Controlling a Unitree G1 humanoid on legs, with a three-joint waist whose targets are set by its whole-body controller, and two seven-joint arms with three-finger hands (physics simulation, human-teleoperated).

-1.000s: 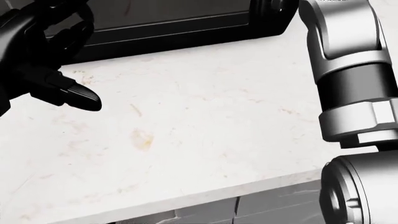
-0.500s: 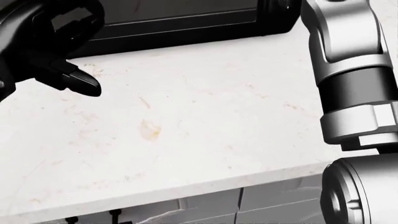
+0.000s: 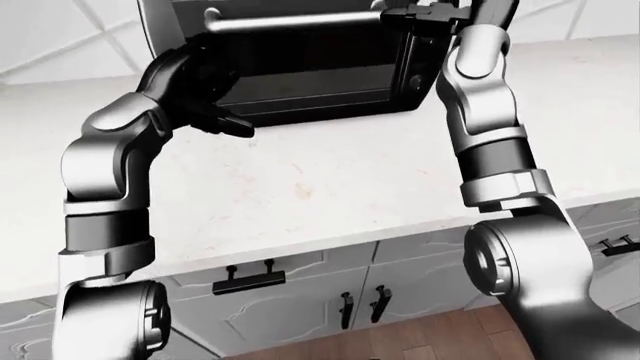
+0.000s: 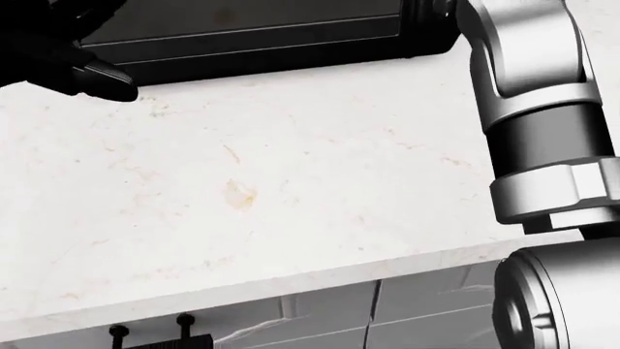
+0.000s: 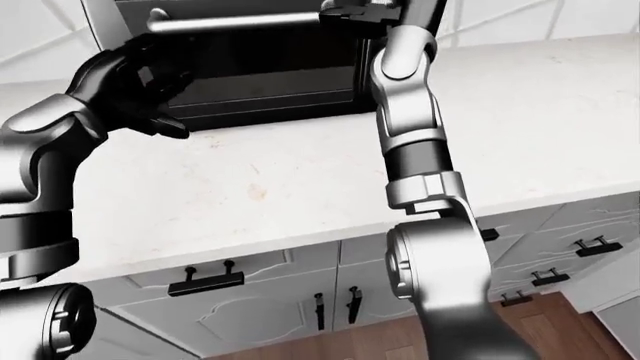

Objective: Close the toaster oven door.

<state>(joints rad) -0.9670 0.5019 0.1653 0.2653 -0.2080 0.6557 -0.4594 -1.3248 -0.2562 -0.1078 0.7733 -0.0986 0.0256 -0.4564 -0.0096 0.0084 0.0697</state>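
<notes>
Left hand (image 3: 195,94) higher now, fingers spread, against toaster oven door (image 3: 300,75); right hand (image 3: 425,15) grip unclear.

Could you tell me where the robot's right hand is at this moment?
In the left-eye view, the right hand is at the top, at the right end of the toaster oven door handle.

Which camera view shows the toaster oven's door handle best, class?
The left-eye view: the door handle runs as a grey bar across the toaster oven door, nearly whole. The right-eye view shows it too, slightly more cropped at the top. The head view shows only the door's lower edge, no handle.
</notes>
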